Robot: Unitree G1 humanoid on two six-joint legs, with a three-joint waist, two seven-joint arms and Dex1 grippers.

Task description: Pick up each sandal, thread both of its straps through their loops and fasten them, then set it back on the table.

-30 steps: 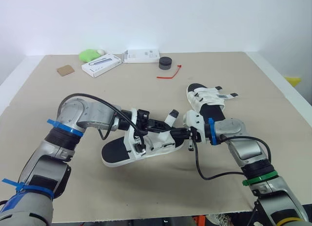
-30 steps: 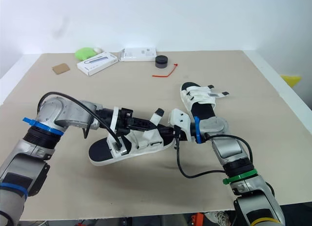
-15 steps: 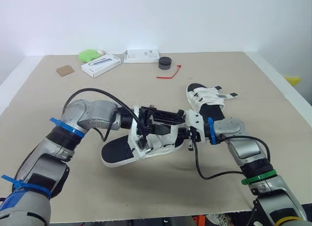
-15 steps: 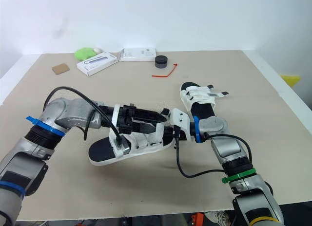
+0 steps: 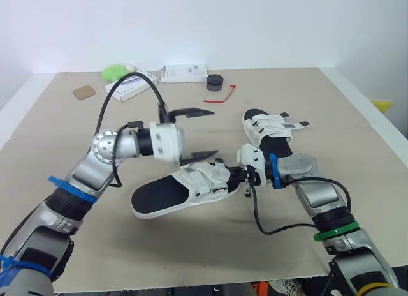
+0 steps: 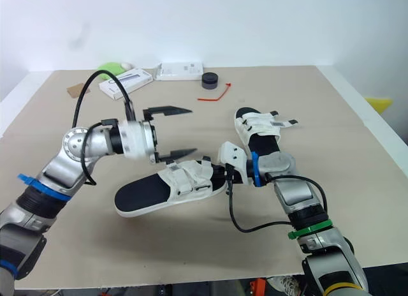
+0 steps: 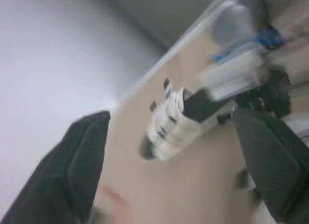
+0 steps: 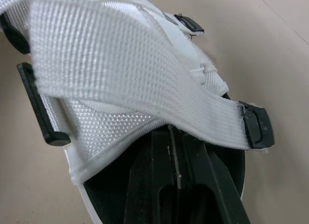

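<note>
A white-strapped sandal with a black footbed (image 5: 172,191) lies on the tan table (image 5: 191,245) in front of me. My left gripper (image 5: 203,133) hovers above its heel half, open wide and holding nothing. In the left wrist view its fingers (image 7: 77,156) stand far apart. My right gripper (image 5: 237,176) is at the sandal's toe end. In the right wrist view its shut fingers (image 8: 178,185) lie on the footbed, tucked under the front strap (image 8: 120,74). The second sandal (image 5: 271,133) rests behind my right arm with its straps laid across.
At the table's far side lie a white box (image 5: 131,85), a second white box (image 5: 185,73), a green object (image 5: 116,71), a black puck (image 5: 215,82), a red tie (image 5: 220,97) and a brown card (image 5: 85,92). The table's right edge (image 5: 373,127) runs close to the second sandal.
My left gripper opened, let go of the near sandal's strap and lifted up and back off it. The strap has dropped onto the sandal. My right gripper has stayed put.
</note>
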